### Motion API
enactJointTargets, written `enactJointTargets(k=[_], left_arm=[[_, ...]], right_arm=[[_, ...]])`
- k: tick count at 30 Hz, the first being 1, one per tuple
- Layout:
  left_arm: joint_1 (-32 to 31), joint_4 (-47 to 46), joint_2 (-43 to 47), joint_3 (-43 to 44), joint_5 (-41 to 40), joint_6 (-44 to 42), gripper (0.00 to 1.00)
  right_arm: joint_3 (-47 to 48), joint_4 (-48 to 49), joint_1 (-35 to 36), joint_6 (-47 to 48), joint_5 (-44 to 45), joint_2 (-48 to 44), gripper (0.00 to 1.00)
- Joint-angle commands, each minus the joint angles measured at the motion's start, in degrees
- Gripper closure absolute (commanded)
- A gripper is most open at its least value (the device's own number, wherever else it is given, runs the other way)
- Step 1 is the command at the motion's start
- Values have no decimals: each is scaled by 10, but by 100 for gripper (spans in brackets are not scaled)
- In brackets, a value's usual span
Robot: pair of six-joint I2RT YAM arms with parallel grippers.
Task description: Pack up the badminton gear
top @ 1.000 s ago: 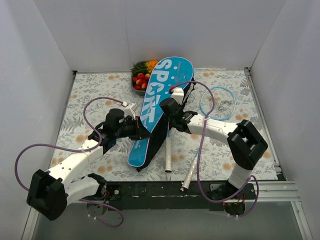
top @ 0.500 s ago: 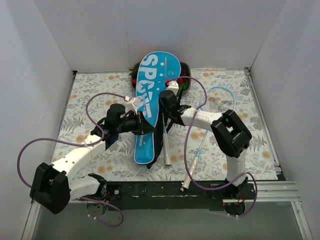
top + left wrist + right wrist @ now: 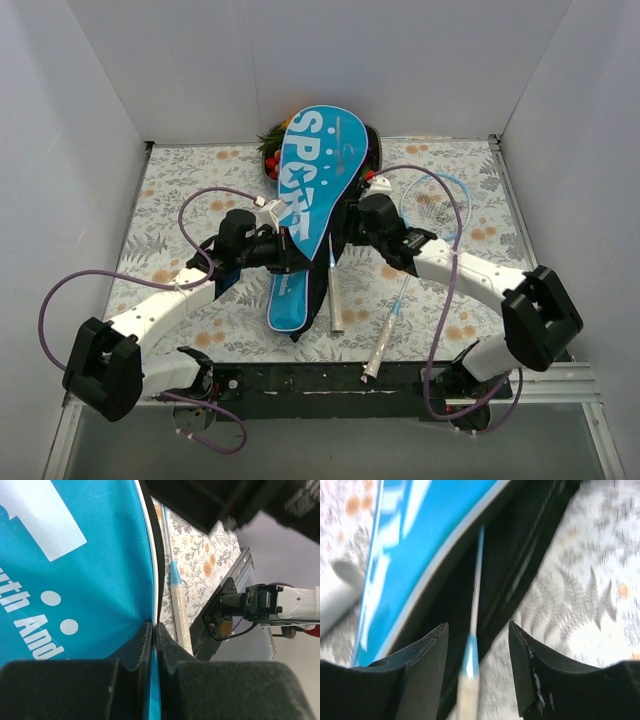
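Floral tablecloth (image 3: 170, 200) beneath smooth racket-shaped bag (image 3: 315, 170)

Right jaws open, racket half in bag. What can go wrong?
1. Light-blue racket with white handle sits only partly inside the blue SPORT bag; right gripper is open, so it may slide out if the left gripper tugs the bag.
2. Second racket's handle reaches the near table edge; a nudge might drop it.

Top external: high above the near edge, looking down and forward over the whole table (image 3: 160, 170). Left wrist: pressed close against the bag (image 3: 315, 180), facing along its edge. Right wrist: close, looking down at the bag's opening. All three share bag and racket (image 3: 335, 300).
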State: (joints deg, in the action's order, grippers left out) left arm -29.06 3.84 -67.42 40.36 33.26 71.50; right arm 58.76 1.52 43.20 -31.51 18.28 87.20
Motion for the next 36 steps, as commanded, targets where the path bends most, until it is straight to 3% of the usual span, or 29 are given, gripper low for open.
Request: enactJointTargets(k=[1,6,13,26,36], left_arm=[[-1,-18,-3,2,-18,-19,100],[0,-16,-4,1,-32,-26,100],[0,-35,-15,-12,-36,-22,100],[0,-52,-17,-14,-31,-21,100],[0,-54,-15,-16,-24,-27,100]], right_arm=[[-90,-54,1,-15,-102,-92,42],[-199,-45,9,-39,-195,-156,44],[-321,68,23,-97,-302,-211,44],[-488,337,29,-186,-330,-221,40],[-497,456,30,-194,-314,-137,38]])
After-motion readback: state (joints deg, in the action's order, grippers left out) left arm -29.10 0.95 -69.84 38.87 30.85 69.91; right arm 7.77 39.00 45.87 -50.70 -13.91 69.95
